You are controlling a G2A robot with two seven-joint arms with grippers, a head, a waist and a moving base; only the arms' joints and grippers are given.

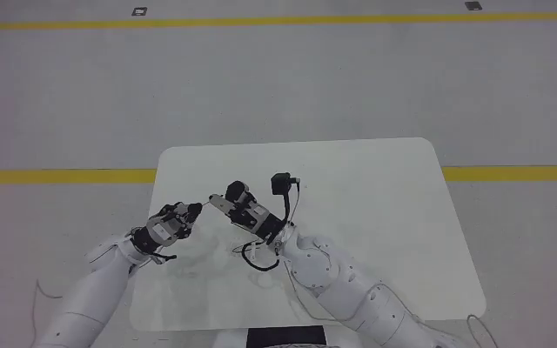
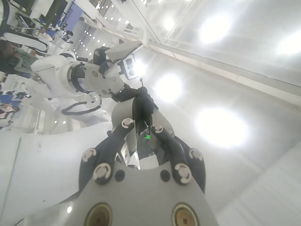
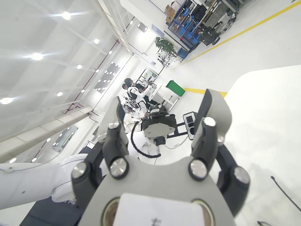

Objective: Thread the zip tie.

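My left gripper point(image 1: 193, 209) hovers over the near left part of the white table point(image 1: 374, 183), shut on a thin black zip tie point(image 2: 141, 82). A short end of the tie pokes out past the closed fingertips point(image 2: 138, 104). In the top view the zip tie point(image 1: 205, 202) shows as a fine line bridging the gap to my right gripper point(image 1: 222, 200). The right gripper point(image 3: 163, 98) is open and faces the left gripper point(image 3: 158, 116) at close range, nothing between its fingers. Seen from the left wrist, the right gripper point(image 2: 124, 52) stands just beyond the tie's end.
A thin black strand point(image 3: 283, 190) lies on the table point(image 3: 270, 118) near the right arm; what it is I cannot tell. A looping black cable point(image 1: 254, 258) hangs under the right wrist. Bare tabletop stretches to the far and right sides.
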